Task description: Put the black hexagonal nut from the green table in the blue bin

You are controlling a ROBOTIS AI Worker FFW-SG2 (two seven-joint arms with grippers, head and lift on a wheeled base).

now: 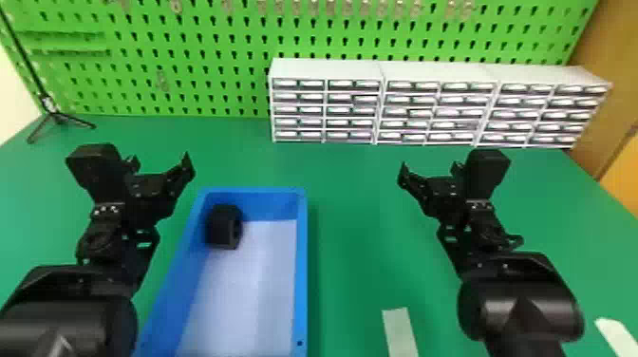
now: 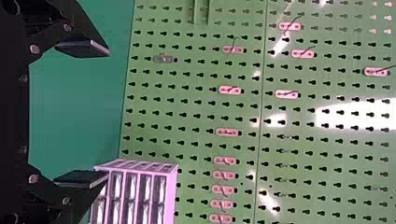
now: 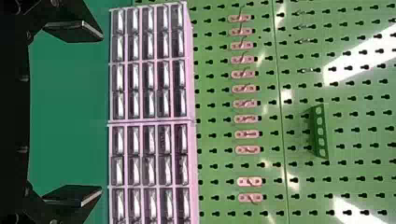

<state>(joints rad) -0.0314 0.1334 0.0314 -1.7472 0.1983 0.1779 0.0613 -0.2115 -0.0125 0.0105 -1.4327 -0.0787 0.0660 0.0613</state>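
Observation:
The black hexagonal nut (image 1: 224, 227) lies inside the blue bin (image 1: 302, 266), in its far left corner against the walls, with its hole facing right. Left of and beyond the bin, my left gripper (image 1: 160, 164) is held above the table, its fingers spread apart with nothing between them. In the left wrist view the same gripper (image 2: 108, 114) is open. My right gripper (image 1: 430, 170) is over the green table (image 1: 351, 213), well to the right of the bin, also open. The right wrist view has this gripper (image 3: 102, 113) with a wide gap between its fingers.
White drawer cabinets (image 1: 436, 71) line the table's back right, before a green pegboard (image 1: 213, 52). A black tripod stand (image 1: 59, 117) is at the back left. One pale strip (image 1: 399, 332) lies at the near side between the arms, another (image 1: 617, 336) at the near right.

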